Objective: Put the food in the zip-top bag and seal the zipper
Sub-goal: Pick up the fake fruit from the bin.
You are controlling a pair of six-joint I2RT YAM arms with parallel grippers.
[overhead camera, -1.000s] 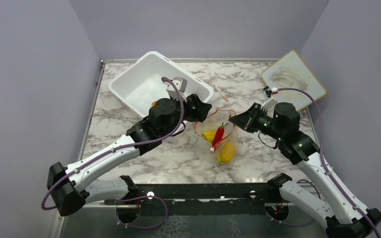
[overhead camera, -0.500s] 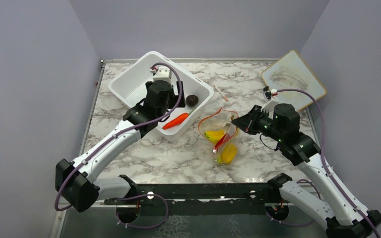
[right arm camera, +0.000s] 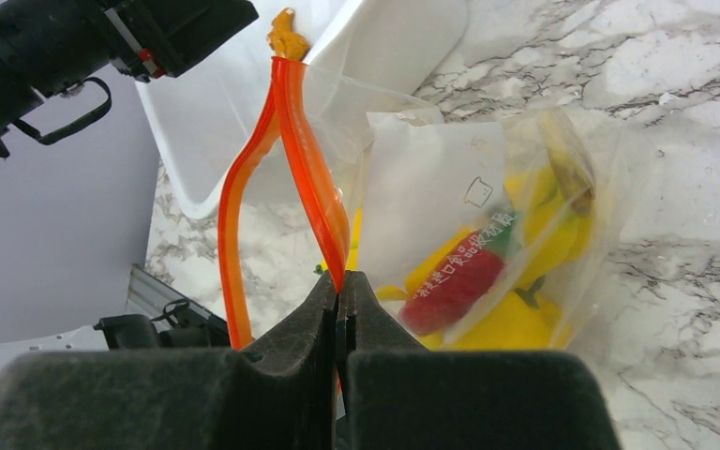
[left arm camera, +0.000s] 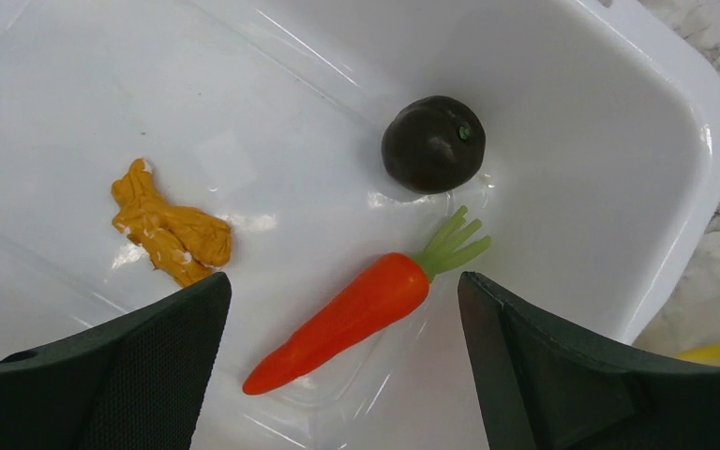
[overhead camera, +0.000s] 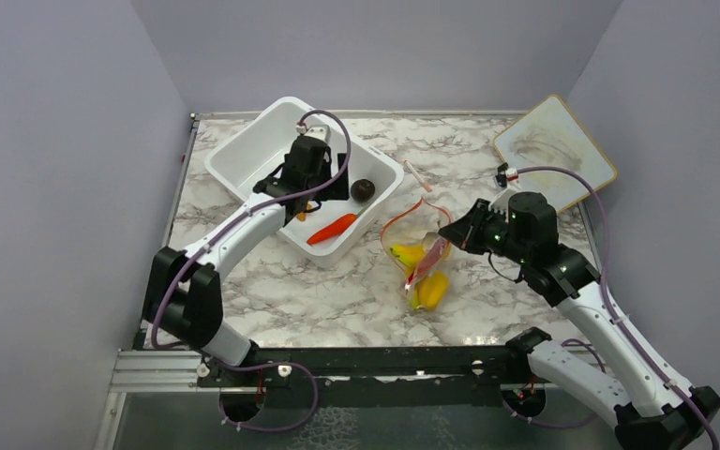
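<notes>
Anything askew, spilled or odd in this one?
Only the zipper: it twists into a narrow loop above the right gripper pinching it, so the mouth of the zip-top bag sits skewed. Nothing looks spilled or damaged.

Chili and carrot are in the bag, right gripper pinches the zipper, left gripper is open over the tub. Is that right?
Not quite. The carrot is not in the bag; the left wrist view shows it lying in the tub. The rest holds: the chili is in the bag, the right gripper pinches the zipper, and the left gripper is open over the tub.
</notes>
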